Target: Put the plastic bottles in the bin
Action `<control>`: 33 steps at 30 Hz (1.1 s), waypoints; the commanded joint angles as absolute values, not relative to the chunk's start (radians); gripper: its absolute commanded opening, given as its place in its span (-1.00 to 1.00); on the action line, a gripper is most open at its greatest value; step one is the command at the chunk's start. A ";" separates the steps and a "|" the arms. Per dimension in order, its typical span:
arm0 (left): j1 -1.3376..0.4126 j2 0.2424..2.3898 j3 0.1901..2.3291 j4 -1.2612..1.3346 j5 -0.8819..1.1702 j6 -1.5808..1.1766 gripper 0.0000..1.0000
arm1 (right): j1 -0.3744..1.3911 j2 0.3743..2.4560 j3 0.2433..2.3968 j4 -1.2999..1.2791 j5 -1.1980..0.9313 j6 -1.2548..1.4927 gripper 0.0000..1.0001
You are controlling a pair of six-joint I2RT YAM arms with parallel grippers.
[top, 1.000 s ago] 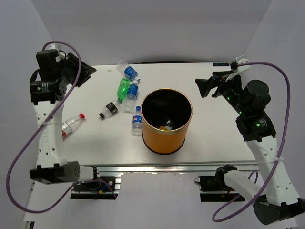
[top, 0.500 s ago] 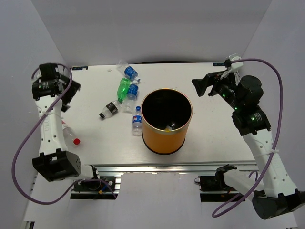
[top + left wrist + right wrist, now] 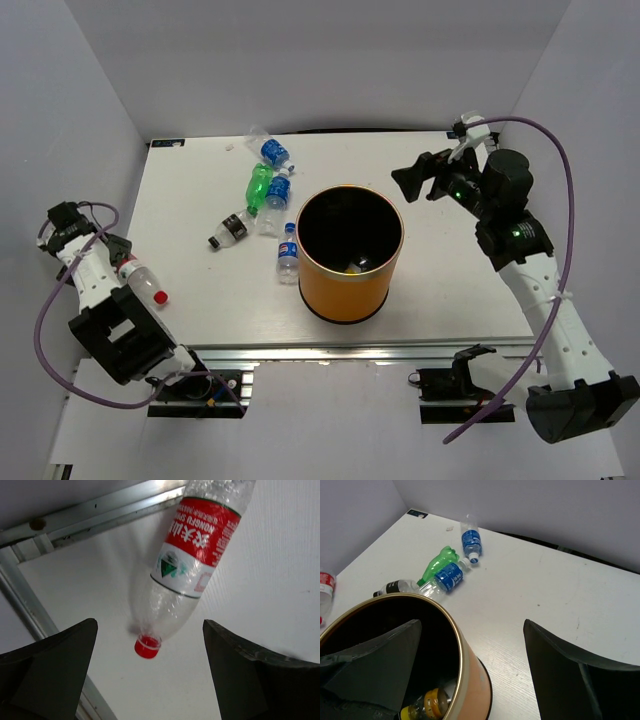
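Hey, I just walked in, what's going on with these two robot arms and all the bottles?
They are clearing plastic bottles into the orange bin. The left gripper is poised open over a red-labelled bottle lying on the table near its front-left edge, not gripping it. The right gripper hangs open and empty by the bin's far right side. Five other bottles lie left of the bin.

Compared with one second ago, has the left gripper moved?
Yes. The left gripper came from the table's far left corner toward its near edge, now open above the red-labelled bottle.
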State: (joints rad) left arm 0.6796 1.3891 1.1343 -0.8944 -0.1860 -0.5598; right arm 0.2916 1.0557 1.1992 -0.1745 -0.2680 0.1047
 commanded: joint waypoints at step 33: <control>0.503 1.750 1.212 -0.734 -0.196 -0.627 -0.16 | 0.273 1.101 1.178 -0.060 -0.410 0.143 0.79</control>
State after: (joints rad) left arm 0.5560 1.7885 1.1542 -0.6315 -0.1093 -0.5945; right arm 0.2779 1.1507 1.1805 -0.1055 -0.3973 0.1291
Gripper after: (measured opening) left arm 0.510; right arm 0.895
